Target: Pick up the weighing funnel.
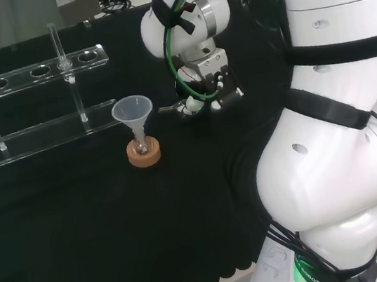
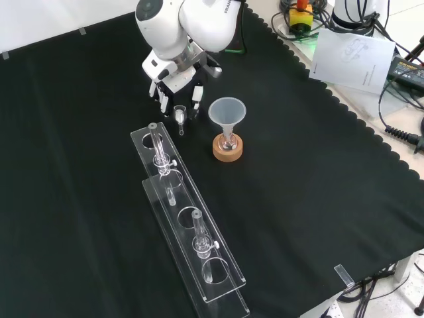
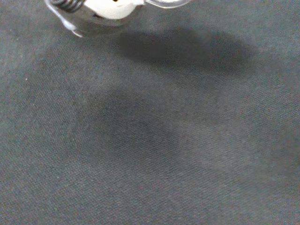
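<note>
Hand: the hand [image 1: 206, 80] [image 2: 175, 85] sits at the upper middle of the head view and at the upper left of centre in the front view, where it comes in from the top with its dark fingers [image 2: 163, 103] pointing down at the cloth.
Hand state: the fingers are closed in on a small clear piece and pinch it between their tips.
Weighing funnel: the weighing funnel [image 1: 171, 108] [image 2: 179, 116] is at the fingertips, with its short stem sticking out to the left in the head view and downward in the front view.
Wrist view: a blurred white part of the hand [image 3: 110, 7] shows beside a curved clear edge of the weighing funnel [image 3: 165, 3]. A soft shadow lies on the cloth [image 3: 150, 150] just below both.
Height: I cannot tell from the head and front views whether the piece is off the cloth.
Funnel: the funnel [image 1: 132, 110] [image 2: 227, 111] stands mouth up, just right of the hand in the front view and left of it in the head view, apart from the fingers.
Stand: the funnel's stem goes into a small flask [image 1: 141, 145] [image 2: 228, 139] on a cork ring [image 1: 144, 154] [image 2: 228, 150].
Rack: a clear rack [image 1: 38, 131] [image 2: 192, 228] runs from below the hand toward the bottom of the front view, with upright tubes [image 1: 57, 47] [image 2: 159, 142] in it.
Arm: the white arm [image 1: 335, 126] [image 2: 192, 20] takes up the right side of the head view.
</note>
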Controlling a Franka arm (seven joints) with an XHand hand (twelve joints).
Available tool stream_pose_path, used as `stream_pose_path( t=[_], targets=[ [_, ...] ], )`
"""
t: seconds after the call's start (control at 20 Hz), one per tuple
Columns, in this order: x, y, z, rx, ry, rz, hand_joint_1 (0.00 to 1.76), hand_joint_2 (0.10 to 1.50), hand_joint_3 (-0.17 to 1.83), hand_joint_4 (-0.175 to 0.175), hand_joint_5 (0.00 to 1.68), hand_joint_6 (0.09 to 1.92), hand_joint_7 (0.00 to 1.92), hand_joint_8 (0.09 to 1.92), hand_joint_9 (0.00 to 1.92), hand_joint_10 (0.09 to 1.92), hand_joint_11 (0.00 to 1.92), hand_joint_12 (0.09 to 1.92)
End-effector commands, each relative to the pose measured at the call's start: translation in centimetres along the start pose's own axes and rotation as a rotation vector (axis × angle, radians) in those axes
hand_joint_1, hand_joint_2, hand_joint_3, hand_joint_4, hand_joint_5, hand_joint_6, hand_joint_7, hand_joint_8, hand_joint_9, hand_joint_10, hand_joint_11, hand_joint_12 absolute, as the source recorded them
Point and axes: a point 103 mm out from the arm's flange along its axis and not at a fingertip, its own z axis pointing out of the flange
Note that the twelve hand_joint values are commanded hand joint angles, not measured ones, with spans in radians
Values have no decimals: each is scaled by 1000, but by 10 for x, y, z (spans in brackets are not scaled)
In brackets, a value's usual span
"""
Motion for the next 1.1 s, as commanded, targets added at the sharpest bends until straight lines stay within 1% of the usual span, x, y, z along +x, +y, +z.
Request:
stream_pose_path(
  t=[0.05, 0.3, 0.4, 0.75, 1.1],
  targets=[
    [-23, -19, -22, -21, 8, 28, 1066, 973, 154, 175, 1122, 795, 1248, 432, 1319, 295, 814, 1107],
    [-38, -37, -46, -32, -24, 67, 1068, 968, 162, 175, 1126, 790, 1258, 421, 1336, 277, 857, 1086],
    [-41, -44, -55, -25, -38, 81, 1069, 964, 166, 175, 1131, 783, 1261, 416, 1341, 268, 866, 1076],
    [-42, -65, -80, 12, -90, 97, 1072, 956, 176, 175, 1139, 771, 1272, 407, 1356, 252, 883, 1061],
    [-36, -85, -99, 17, -125, 103, 1075, 944, 193, 175, 1149, 755, 1287, 391, 1375, 233, 891, 1053]
  ],
)
